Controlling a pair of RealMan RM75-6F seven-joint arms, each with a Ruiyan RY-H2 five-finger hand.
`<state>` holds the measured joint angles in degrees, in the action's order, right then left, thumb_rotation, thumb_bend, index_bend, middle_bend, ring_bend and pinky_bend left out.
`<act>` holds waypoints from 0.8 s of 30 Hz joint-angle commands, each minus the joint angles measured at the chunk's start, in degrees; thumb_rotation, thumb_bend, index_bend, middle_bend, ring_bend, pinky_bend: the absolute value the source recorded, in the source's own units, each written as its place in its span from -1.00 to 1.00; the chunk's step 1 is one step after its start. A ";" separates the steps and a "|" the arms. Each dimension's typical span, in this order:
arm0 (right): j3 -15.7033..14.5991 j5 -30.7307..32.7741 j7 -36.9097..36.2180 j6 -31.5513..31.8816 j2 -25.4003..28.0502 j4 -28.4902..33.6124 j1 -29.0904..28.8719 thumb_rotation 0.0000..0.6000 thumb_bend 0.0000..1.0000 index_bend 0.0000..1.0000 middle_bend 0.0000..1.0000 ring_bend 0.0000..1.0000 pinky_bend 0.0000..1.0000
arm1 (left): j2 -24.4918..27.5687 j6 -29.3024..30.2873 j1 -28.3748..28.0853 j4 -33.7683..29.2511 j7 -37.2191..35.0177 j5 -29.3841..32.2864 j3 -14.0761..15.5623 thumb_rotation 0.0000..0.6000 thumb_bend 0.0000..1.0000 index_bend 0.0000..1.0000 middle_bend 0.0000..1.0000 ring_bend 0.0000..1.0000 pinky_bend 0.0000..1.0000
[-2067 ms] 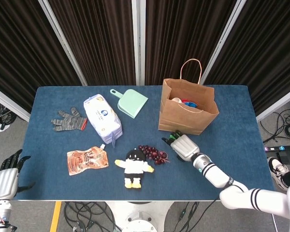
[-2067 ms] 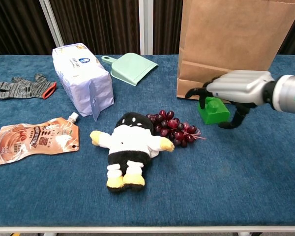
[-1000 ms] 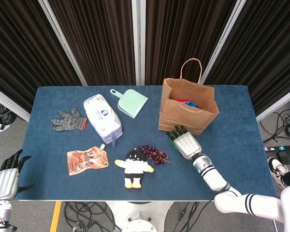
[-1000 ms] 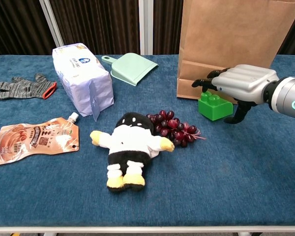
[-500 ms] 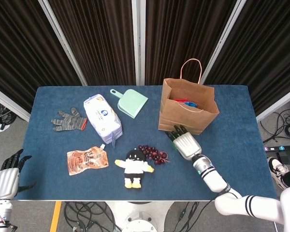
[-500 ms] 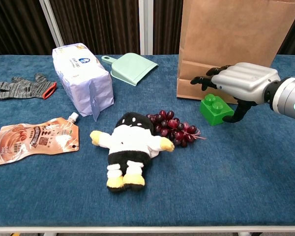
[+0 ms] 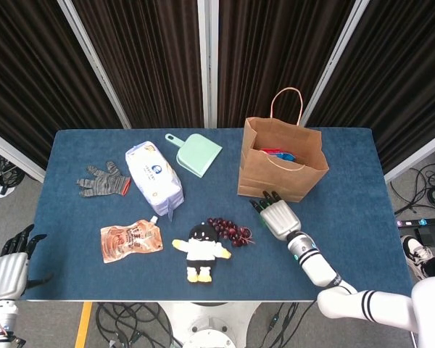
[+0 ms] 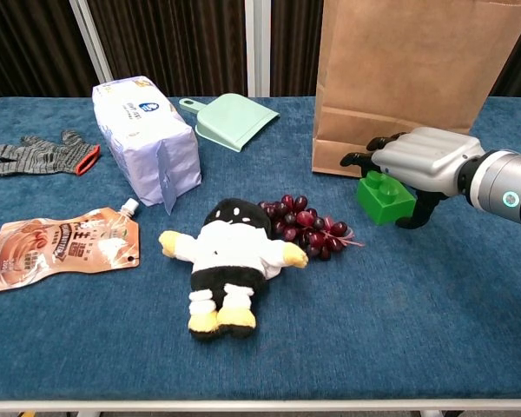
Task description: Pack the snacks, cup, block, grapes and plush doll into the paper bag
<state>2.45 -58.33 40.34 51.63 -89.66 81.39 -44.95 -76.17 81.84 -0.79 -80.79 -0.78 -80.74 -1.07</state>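
Chest view shows the right hand [image 8: 419, 158] open around the green block [image 8: 384, 197] near the paper bag [image 8: 405, 78]; it looks light, stiff and slippery. The left hand [image 7: 7, 270] hangs open.

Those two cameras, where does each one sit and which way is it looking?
Head view: high up, looking down on the whole table; shows left hand and right hand.
Chest view: low at the table's near edge, looking across it; shows only the right hand.
Shared: paper bag, green block, plush doll.
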 commanded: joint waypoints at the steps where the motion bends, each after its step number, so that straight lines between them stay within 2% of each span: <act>1: -0.18 -0.48 -0.42 0.22 -0.38 -0.59 0.16 1.00 -0.64 -0.75 -0.49 -0.88 -0.67 | -0.04 0.08 -0.01 0.05 -0.04 -0.07 -0.02 1.00 -0.76 -0.46 -0.69 -0.78 -0.73; 9: -0.77 -3.19 -3.04 0.07 -0.74 -1.62 0.64 1.00 -0.55 -0.43 -0.25 -0.61 -0.44 | -0.09 -0.01 0.10 0.11 -0.10 0.05 0.07 1.00 -0.76 -0.46 -0.69 -0.78 -0.73; 14: -0.95 -6.42 -5.85 1.25 0.57 0.27 1.38 1.00 -0.50 -0.33 -0.17 -0.54 -0.36 | -0.04 0.13 0.19 0.10 -0.11 -0.01 0.09 1.00 -0.76 -0.46 -0.69 -0.78 -0.73; 20: -1.23 -14.11 -13.07 4.45 7.09 9.98 3.05 1.00 -0.49 -0.31 -0.15 -0.54 -0.36 | 0.30 0.34 -0.02 -0.34 0.21 -0.37 -0.06 1.00 -0.76 -0.46 -0.69 -0.78 -0.73; 24: -1.14 -22.58 -18.46 9.29 12.74 17.39 4.39 1.00 -0.49 -0.31 -0.15 -0.54 -0.36 | 0.49 0.47 -0.10 -0.90 0.72 -0.61 -0.02 1.00 -0.76 -0.46 -0.69 -0.78 -0.73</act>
<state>1.34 -75.00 26.23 57.11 -81.35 93.44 -41.88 -75.71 82.29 -0.89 -81.65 -0.10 -81.33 -1.10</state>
